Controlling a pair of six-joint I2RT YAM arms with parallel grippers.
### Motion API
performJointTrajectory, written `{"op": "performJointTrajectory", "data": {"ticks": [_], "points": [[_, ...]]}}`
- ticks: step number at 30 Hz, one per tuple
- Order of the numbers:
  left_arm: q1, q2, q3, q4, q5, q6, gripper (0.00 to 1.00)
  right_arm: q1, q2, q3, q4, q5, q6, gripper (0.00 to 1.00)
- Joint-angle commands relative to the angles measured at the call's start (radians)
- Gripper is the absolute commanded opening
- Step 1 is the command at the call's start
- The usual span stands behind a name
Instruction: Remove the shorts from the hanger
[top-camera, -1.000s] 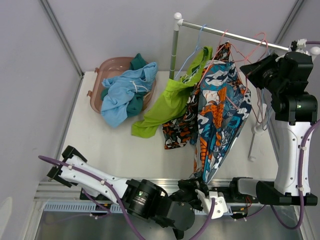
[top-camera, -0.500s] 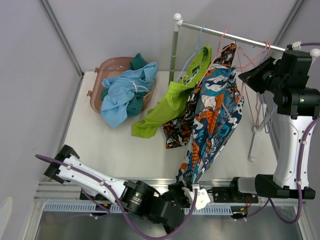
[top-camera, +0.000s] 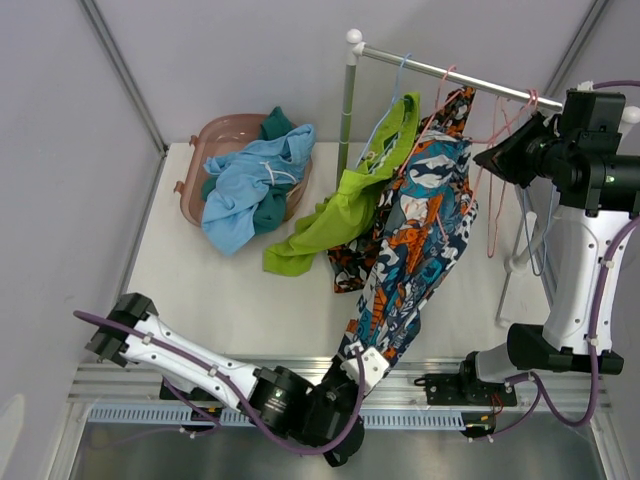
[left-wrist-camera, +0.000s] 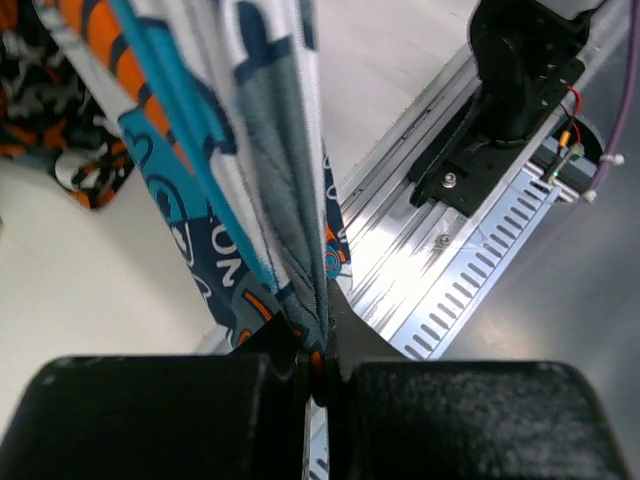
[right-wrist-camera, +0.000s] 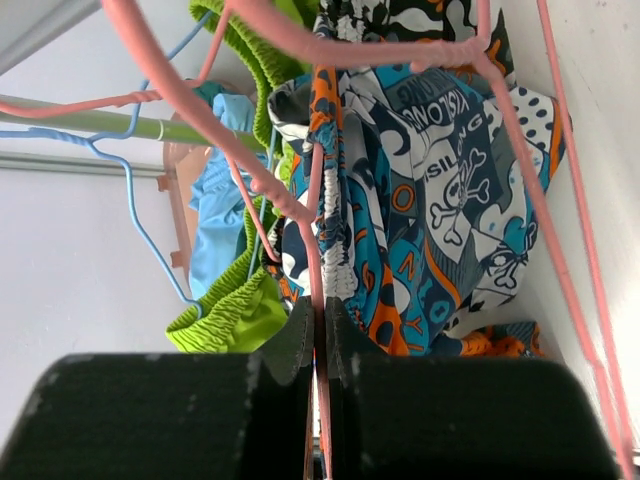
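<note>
The blue-white-orange cartoon print shorts (top-camera: 415, 240) hang from a pink hanger (right-wrist-camera: 316, 215) on the rail (top-camera: 450, 75) and stretch down to the table's near edge. My left gripper (top-camera: 352, 368) is shut on their lower hem, seen pinched in the left wrist view (left-wrist-camera: 318, 365). My right gripper (top-camera: 497, 158) is shut on the pink hanger's wire just below the waistband (right-wrist-camera: 322, 340). Lime green shorts (top-camera: 335, 215) hang from a blue hanger (right-wrist-camera: 130, 215) and drape onto the table. The black-orange-white print shorts (top-camera: 350, 262) lie partly hidden under them.
A pink basket (top-camera: 215, 135) at the back left holds the light blue shorts (top-camera: 250, 185) and dark teal shorts (top-camera: 275, 125). The rack's upright post (top-camera: 347, 100) stands mid-back. More pink hangers (top-camera: 492, 215) dangle at the rail's right end. The metal base rail (left-wrist-camera: 470, 270) runs along the near edge.
My left gripper has pulled the cartoon shorts' hem left and toward the near edge, drawing the fabric taut. My right gripper has shifted slightly down with the hanger.
</note>
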Motion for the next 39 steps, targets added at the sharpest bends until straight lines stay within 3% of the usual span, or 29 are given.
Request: {"op": "performJointTrajectory", "data": {"ticks": [1,5,7,8,9,10,13,16,17,19,20,22,23,25,30,37,39], "points": [[-0.559,0.127,-0.071,-0.433,0.400,-0.307,0.00,-0.129,0.070,0.062,0.633,0.379,0.046,0.00],[-0.593,0.158,-0.072,-0.552,0.348,-0.539,0.00,-0.136,0.033,0.013,0.651,0.356,0.052,0.00],[-0.575,0.178,0.001,-0.675,0.233,-0.582,0.07,-0.136,0.002,-0.010,0.662,0.339,0.056,0.00],[-0.556,0.181,0.036,-0.715,0.187,-0.614,0.37,-0.136,-0.011,-0.025,0.665,0.334,0.058,0.00],[-0.530,0.175,0.068,-0.759,0.100,-0.640,0.59,-0.135,-0.048,-0.063,0.679,0.334,0.061,0.00],[-0.471,0.163,0.081,-0.799,0.060,-0.650,0.98,-0.135,-0.068,-0.089,0.688,0.328,0.062,0.00],[-0.333,0.071,0.109,-0.749,-0.090,-0.523,0.99,-0.135,-0.135,-0.174,0.711,0.327,0.056,0.00],[-0.209,-0.015,0.142,-0.566,-0.198,-0.273,0.99,-0.135,-0.176,-0.225,0.720,0.325,0.040,0.00],[-0.184,-0.080,0.144,-0.360,-0.256,-0.049,0.99,-0.132,-0.191,-0.232,0.717,0.328,0.035,0.00],[-0.101,-0.156,0.109,-0.054,-0.255,0.234,0.99,-0.132,-0.208,-0.260,0.723,0.328,0.035,0.00],[-0.076,-0.232,0.074,0.265,-0.194,0.489,0.99,-0.132,-0.223,-0.269,0.728,0.325,0.039,0.00],[0.012,-0.300,0.032,0.492,-0.079,0.665,0.99,-0.132,-0.237,-0.297,0.736,0.307,0.058,0.00],[0.043,-0.346,0.011,0.581,0.049,0.706,0.99,-0.130,-0.249,-0.303,0.737,0.298,0.064,0.00],[0.149,-0.362,0.018,0.700,0.165,0.728,0.99,-0.123,-0.266,-0.323,0.743,0.282,0.075,0.00],[0.318,-0.221,0.165,0.694,0.421,0.761,0.99,-0.055,-0.315,-0.396,0.768,0.307,0.075,0.00],[0.421,-0.009,0.343,0.711,0.761,0.754,0.99,0.045,-0.297,-0.418,0.785,0.353,0.059,0.00],[0.442,0.034,0.374,0.713,0.799,0.752,0.99,0.062,-0.289,-0.413,0.789,0.368,0.050,0.00]]}}
